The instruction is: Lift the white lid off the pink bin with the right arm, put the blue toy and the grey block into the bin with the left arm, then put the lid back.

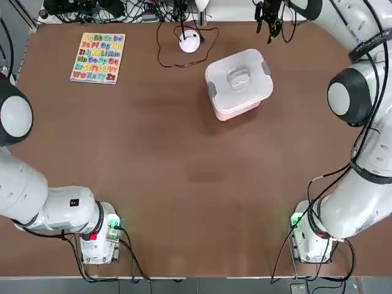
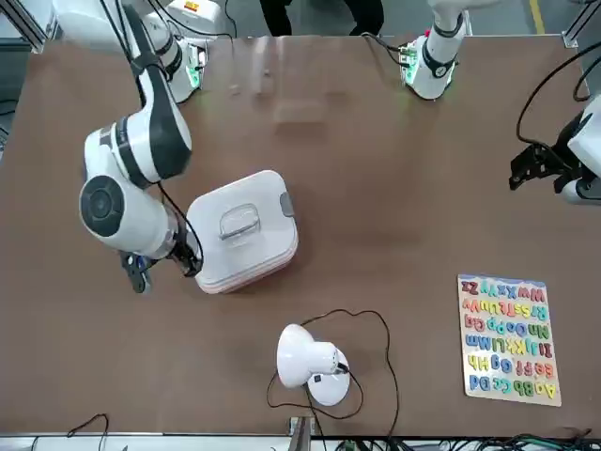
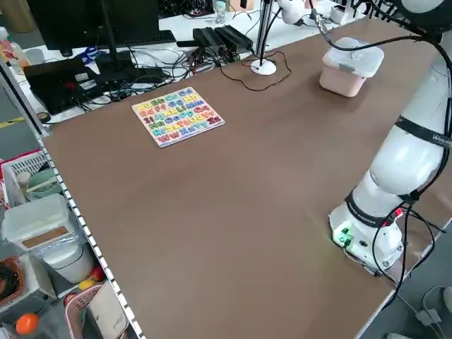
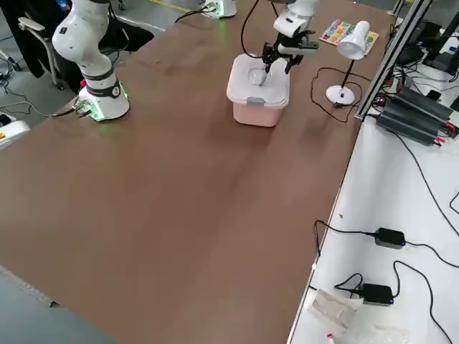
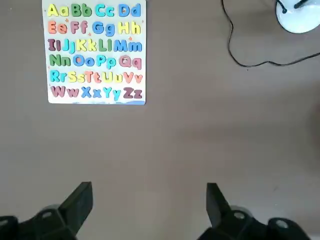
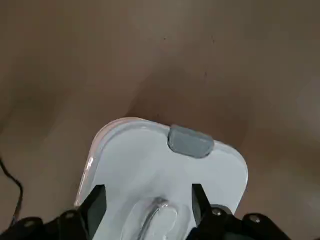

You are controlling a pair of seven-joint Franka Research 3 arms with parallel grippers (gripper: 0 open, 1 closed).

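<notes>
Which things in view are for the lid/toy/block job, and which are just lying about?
For the job:
- lid
- bin
- right hand, open, above the lid
- left hand, open, away from the bin

The toy and block are not in view.

Just lying about:
- letter board
- lamp
- cables
</notes>
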